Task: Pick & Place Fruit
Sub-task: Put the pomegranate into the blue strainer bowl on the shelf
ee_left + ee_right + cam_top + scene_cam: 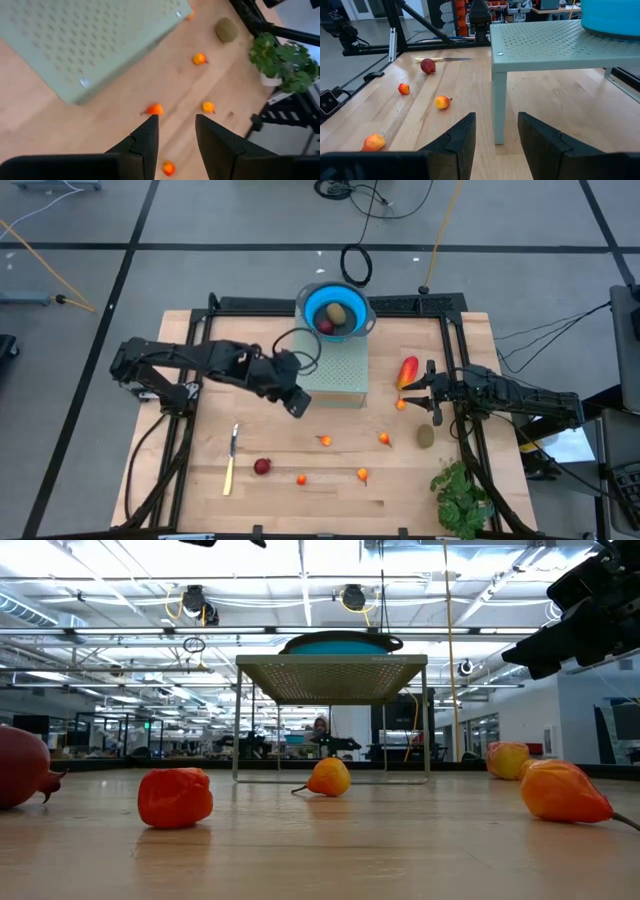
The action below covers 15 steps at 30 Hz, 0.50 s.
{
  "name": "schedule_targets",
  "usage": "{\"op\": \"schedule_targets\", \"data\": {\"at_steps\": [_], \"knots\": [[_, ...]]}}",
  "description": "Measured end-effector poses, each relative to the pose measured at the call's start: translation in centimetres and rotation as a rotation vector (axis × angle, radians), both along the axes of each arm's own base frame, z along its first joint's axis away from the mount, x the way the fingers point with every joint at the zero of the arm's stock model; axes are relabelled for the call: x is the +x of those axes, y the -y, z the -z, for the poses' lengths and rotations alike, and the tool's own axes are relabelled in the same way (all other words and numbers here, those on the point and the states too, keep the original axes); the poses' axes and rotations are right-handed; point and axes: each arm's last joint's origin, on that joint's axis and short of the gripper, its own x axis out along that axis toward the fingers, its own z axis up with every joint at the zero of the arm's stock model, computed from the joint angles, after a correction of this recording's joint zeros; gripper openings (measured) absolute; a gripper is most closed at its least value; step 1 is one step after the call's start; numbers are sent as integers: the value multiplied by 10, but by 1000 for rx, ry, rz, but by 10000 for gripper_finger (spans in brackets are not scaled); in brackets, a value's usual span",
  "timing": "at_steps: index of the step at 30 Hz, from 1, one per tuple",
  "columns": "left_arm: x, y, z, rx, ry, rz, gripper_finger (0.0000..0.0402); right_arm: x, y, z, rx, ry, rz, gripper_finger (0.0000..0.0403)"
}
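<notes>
A blue bowl (pixel 335 302) stands on a perforated green stand (pixel 338 372) and holds a brownish-olive oval (pixel 338 313) and a dark red piece (pixel 325 327). Several tiny orange pieces (pixel 324 441) (pixel 155 109) (pixel 442 102), a dark red round one (pixel 262 467) (pixel 427 65) and an olive oval (pixel 426 436) (pixel 226 29) lie on the table. The red-and-yellow piece (pixel 408 369) lies right of the stand. My left gripper (pixel 297 402) (pixel 175 132) hovers open by the stand's near left corner. My right gripper (pixel 410 388) (pixel 495 135) is open, raised well above the table beside the red-and-yellow piece.
A yellow-handled knife (pixel 231 460) (pixel 442 59) lies near the table's left front. A leafy green plant (pixel 460 495) (pixel 282 60) stands at the near right corner. Black frame rails (pixel 465 440) run along both sides. The stand's legs (pixel 498 100) rise in front of the right gripper.
</notes>
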Motion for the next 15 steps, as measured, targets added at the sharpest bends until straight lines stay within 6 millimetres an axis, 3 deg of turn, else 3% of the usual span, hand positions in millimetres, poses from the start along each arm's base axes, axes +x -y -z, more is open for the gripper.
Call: {"op": "schedule_targets", "data": {"at_steps": [15], "knots": [[-12,53,0,-162,-6,-80,127,0,0,0,0,0,0,139]]}}
